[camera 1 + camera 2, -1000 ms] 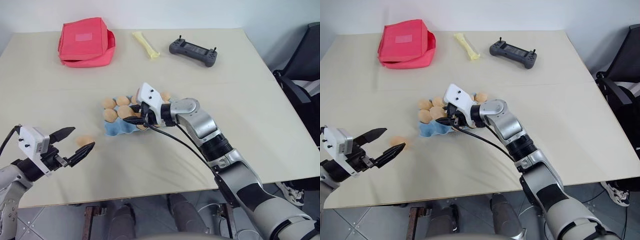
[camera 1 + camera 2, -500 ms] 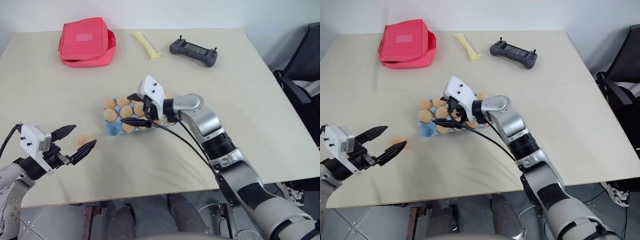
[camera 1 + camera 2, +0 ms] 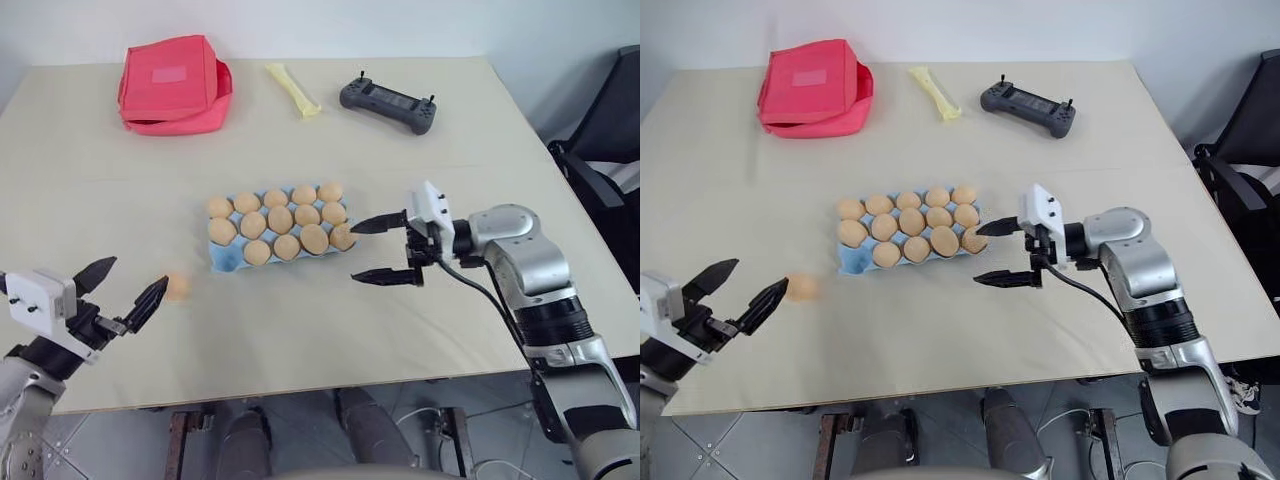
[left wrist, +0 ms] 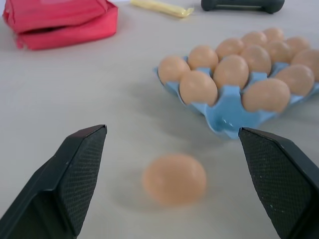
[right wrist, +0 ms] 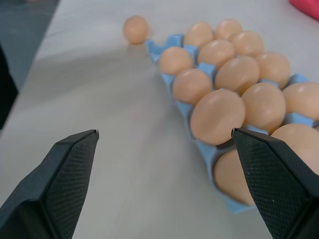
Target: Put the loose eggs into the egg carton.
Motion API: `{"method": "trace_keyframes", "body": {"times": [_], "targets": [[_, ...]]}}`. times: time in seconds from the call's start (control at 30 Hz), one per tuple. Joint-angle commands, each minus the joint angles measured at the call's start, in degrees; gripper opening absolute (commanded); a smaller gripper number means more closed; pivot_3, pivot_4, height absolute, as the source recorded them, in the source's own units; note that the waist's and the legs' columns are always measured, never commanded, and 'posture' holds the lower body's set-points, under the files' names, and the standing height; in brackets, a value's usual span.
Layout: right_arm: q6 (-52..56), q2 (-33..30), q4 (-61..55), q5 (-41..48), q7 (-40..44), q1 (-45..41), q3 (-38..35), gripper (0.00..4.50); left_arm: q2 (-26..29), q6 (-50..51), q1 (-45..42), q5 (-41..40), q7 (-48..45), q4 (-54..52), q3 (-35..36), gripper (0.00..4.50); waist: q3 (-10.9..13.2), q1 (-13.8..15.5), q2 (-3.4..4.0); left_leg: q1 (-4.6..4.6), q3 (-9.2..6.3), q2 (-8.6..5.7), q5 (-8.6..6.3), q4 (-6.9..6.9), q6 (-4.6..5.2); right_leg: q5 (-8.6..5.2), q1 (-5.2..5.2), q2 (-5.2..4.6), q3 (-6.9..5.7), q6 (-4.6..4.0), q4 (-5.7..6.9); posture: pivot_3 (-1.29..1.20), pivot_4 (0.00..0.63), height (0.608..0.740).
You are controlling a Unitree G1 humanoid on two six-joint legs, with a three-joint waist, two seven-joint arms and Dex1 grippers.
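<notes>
Left gripper point(image 3: 128, 289) open, loose egg point(image 3: 178, 287) ahead of and below its tips on table; right gripper point(image 3: 378, 250) open beside egg carton point(image 3: 226, 259), long axis left-right

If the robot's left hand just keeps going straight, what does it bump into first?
Most likely the loose egg on the table, which sits ahead of and below the open fingers of the left hand. The egg carton lies farther on.
</notes>
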Motion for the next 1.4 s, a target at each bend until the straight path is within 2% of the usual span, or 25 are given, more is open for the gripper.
{"method": "trace_keyframes", "body": {"times": [0.03, 0.17, 0.43, 0.7, 0.9, 1.0, 1.13, 1.17, 1.27, 1.4], "targets": [[-0.01, -3.16, -1.53, 2.1, 2.16, 1.66, -2.69, 4.47, -2.1, -0.11, 4.64, -0.13, 1.91, -6.79, 0.53, 4.5, 0.0, 0.16, -0.01, 0.0, 0.0, -0.02, 0.0, 0.02, 0.0, -0.11, 0.02, -0.02, 0.01, -0.21, -0.03, 0.0, 0.15, 0.74], [0.94, -4.21, -2.14, 2.61, 1.13, 2.31, -3.25, 4.47, -2.38, 1.51, 5.64, 0.58, 4.89, -8.79, -0.2, 4.5, 0.0, 0.32, -0.01, 0.0, -0.01, -0.03, 0.02, 0.11, 0.03, -0.14, 0.04, 0.0, 0.03, -0.26, -0.03, 0.0, 0.15, 0.74], [0.83, -2.88, -1.76, 1.57, -0.45, 1.84, -2.52, 4.47, 1.82, 7.56, -2.75, 2.59, 9.14, -3.68, -4.84, 4.5, 0.01, 0.04, -0.02, 0.0, -0.02, -0.04, 0.02, 0.62, 0.02, -0.12, 0.25, 0.0, 0.06, -0.23, -0.06, 0.0, 0.15, 0.74], [2.64, -2.93, -4.62, 2.24, -3.56, 3.02, -3.37, 4.47, 4.39, 9.9, -10.87, 6.05, 9.17, 4.63, -10.85, 4.5, 0.01, 0.03, -0.02, 0.01, -0.06, -0.03, 0.01, 0.55, 0.01, -0.11, 0.27, 0.03, 0.05, -0.21, -0.06, 0.0, 0.15, 0.74], [3.83, -3.6, -7.03, 2.63, -4.91, 4.61, -3.87, 4.47, 5.7, 12.85, -12.26, 6.38, 7.61, 6.78, -13.53, 4.5, 0.01, 0.22, -0.02, 0.01, -0.07, -0.04, 0.0, 0.46, 0.01, -0.09, 0.26, 0.02, 0.04, -0.17, -0.05, 0.0, 0.15, 0.74], [4.7, -3.56, -7.93, 2.91, -5.87, 4.87, -4.15, 4.5, 5.55, 12.13, -13.47, 6.86, 7.58, 6.91, -13.69, 3.9, 0.02, 0.27, -0.02, 0.01, -0.08, -0.04, 0.0, 0.47, 0.01, -0.08, 0.26, 0.02, 0.03, -0.15, -0.05, 0.0, 0.15, 0.74], [4.89, -3.64, -8.28, 3.18, -6.62, 5.07, -4.22, 4.5, 5.63, 11.67, -14.6, 7.47, 7.05, 7.75, -13.83, 2.62, 0.01, 0.46, -0.02, 0.01, -0.08, -0.04, 0.0, 0.49, 0.01, -0.07, 0.26, 0.02, 0.03, -0.14, -0.03, 0.0, 0.15, 0.74], [4.78, -3.67, -8.28, 3.19, -6.79, 5.14, -4.24, 4.5, 5.58, 11.41, -14.87, 7.7, 6.93, 8.12, -13.83, 2.42, 0.01, 0.46, -0.02, 0.01, -0.07, -0.04, 0.0, 0.49, 0.01, -0.07, 0.26, 0.02, 0.04, -0.14, -0.03, 0.0, 0.15, 0.74], [4.71, -3.65, -8.22, 3.22, -7.32, 5.1, -4.23, 4.5, 5.67, 10.93, -15.57, 8.07, 6.34, 9.13, -14.03, 2.13, 0.01, 0.57, -0.02, 0.01, -0.07, -0.04, 0.0, 0.48, 0.01, -0.07, 0.26, 0.02, 0.04, -0.14, -0.04, 0.0, 0.15, 0.74], [4.69, -3.71, -8.35, 3.35, -7.92, 5.23, -4.41, 4.5, 5.87, 10.65, -16.66, 8.18, 5.63, 9.63, -14.29, 1.98, 0.01, 0.86, -0.02, 0.01, -0.07, -0.04, 0.0, 0.48, 0.01, -0.07, 0.26, 0.02, 0.04, -0.13, -0.04, 0.0, 0.15, 0.74]]}}
